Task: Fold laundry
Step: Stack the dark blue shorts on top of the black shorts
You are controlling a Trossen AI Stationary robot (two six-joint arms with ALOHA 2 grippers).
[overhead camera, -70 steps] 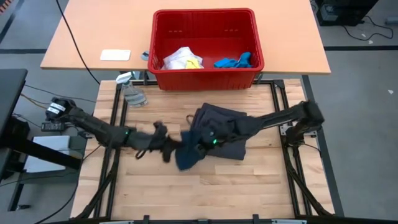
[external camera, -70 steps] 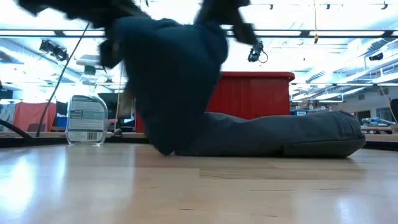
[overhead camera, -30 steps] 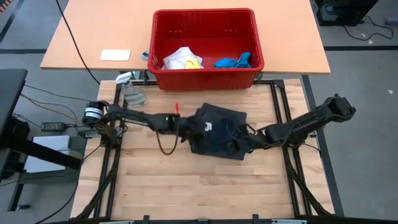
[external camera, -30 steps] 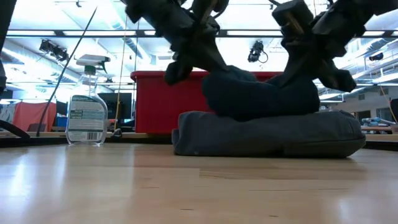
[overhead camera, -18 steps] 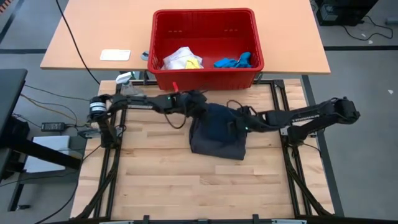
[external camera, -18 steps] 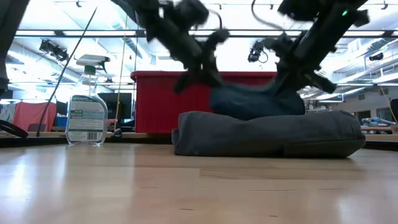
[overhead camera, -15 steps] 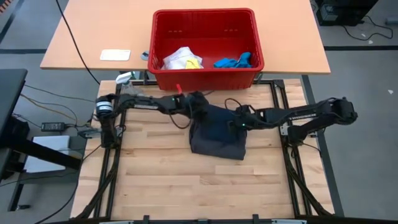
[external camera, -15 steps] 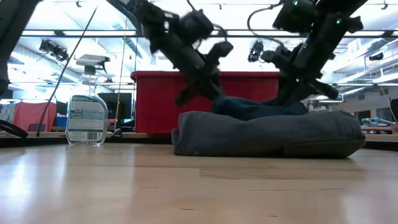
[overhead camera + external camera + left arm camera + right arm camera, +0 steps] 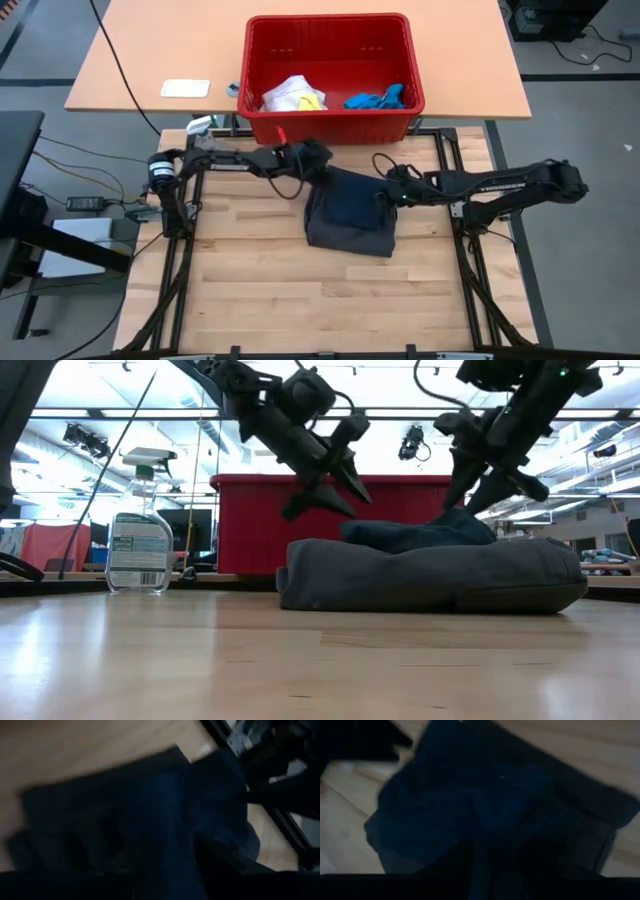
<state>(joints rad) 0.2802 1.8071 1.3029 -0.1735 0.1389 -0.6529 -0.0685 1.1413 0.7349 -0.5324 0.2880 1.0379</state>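
Note:
The large dark grey shorts lie folded on the table's middle. The small navy piece rests flat on top of them, toward their far side. My left gripper hangs open just above the navy piece's left end. Over its right end, my right gripper is also open. Both wrist views look down on the navy piece. The yellow shirt and the bright blue piece lie in the red basket.
The red slotted basket stands just beyond the table's far edge, close behind both grippers. A clear spray bottle sits at the far left corner. Bare wood stretches across the near half of the table.
Both grippers carried the bunched navy piece toward the far edge and lowered it onto the grey shorts. They have let go; the navy piece now lies flattened on the shorts. The shorts have stayed put.

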